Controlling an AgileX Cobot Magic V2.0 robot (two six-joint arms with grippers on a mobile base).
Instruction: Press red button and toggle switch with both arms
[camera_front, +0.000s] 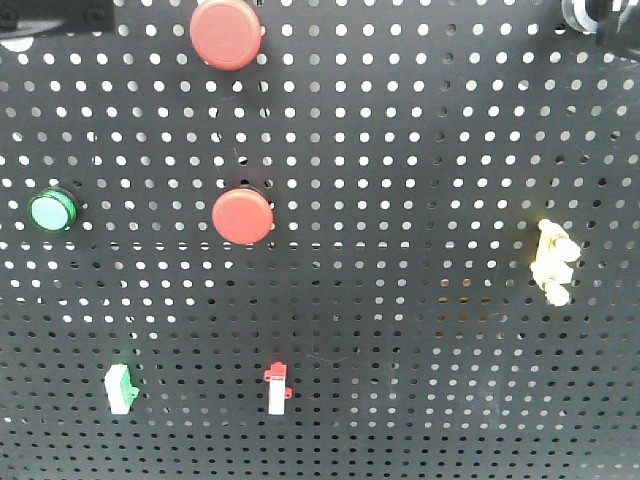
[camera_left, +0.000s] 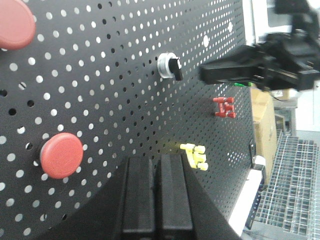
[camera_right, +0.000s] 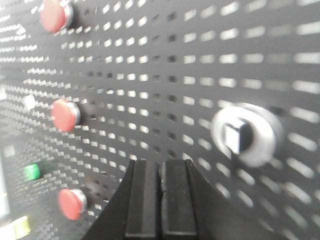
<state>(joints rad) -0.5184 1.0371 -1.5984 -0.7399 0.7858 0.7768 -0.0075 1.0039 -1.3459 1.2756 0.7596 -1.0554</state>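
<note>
The red button (camera_front: 228, 35) is the larger matte disc at the top of the black pegboard (camera_front: 420, 150); it also shows cropped at the top left of the left wrist view (camera_left: 12, 22). A yellow toggle switch (camera_front: 553, 262) sits at the right; in the left wrist view it (camera_left: 195, 156) lies just right of my left gripper (camera_left: 159, 159), which is shut and empty, off the board. My right gripper (camera_right: 161, 162) is shut and empty; it (camera_left: 202, 72) hovers close beside the rotary knob (camera_left: 171, 66). Both grippers show in part at the top corners of the front view.
A smaller red button (camera_front: 242, 215) and a green round button (camera_front: 52, 211) sit mid-board. A green-white switch (camera_front: 120, 390) and a red-white switch (camera_front: 277, 388) sit lower. A red toggle (camera_left: 225, 107) is right of the knob. The knob (camera_right: 243, 135) fills the right wrist view's right side.
</note>
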